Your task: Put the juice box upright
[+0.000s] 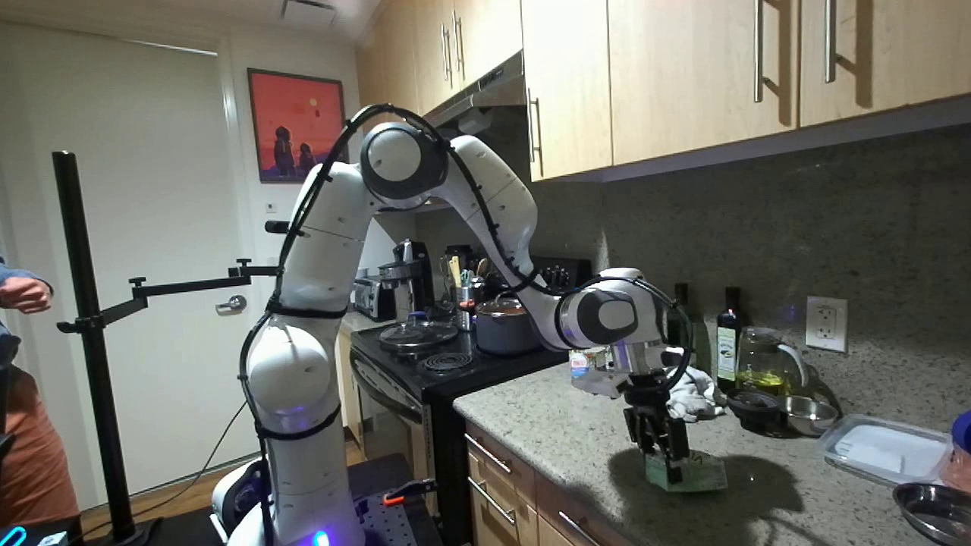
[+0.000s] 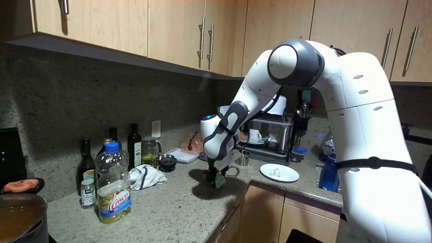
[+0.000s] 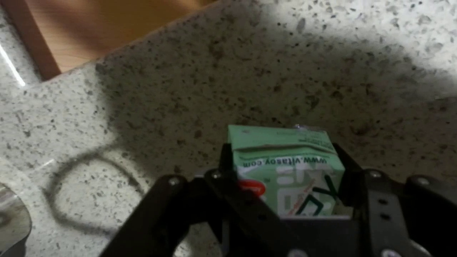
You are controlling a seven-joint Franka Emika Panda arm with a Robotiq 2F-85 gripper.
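Observation:
The juice box (image 3: 285, 178) is a green carton with white and red print. In the wrist view it sits between the two black fingers, which touch its opposite sides, and its printed face is turned to the camera. My gripper (image 3: 284, 159) is shut on it. In both exterior views the gripper (image 1: 660, 455) points down at the counter (image 1: 546, 425) with the juice box (image 1: 702, 476) at its fingertips, partly hidden by the fingers. The juice box (image 2: 220, 181) looks tilted or lying rather than standing. I cannot tell whether it touches the counter.
A metal cup (image 2: 242, 158) and a white plate (image 2: 285, 173) stand near the gripper. A towel (image 2: 146, 177), a Crisco oil bottle (image 2: 114, 202) and dark bottles (image 1: 728, 341) are along the wall side. A plastic container (image 1: 884, 447) and metal bowl (image 1: 941, 512) lie beyond. The counter's front edge (image 3: 132, 42) is close.

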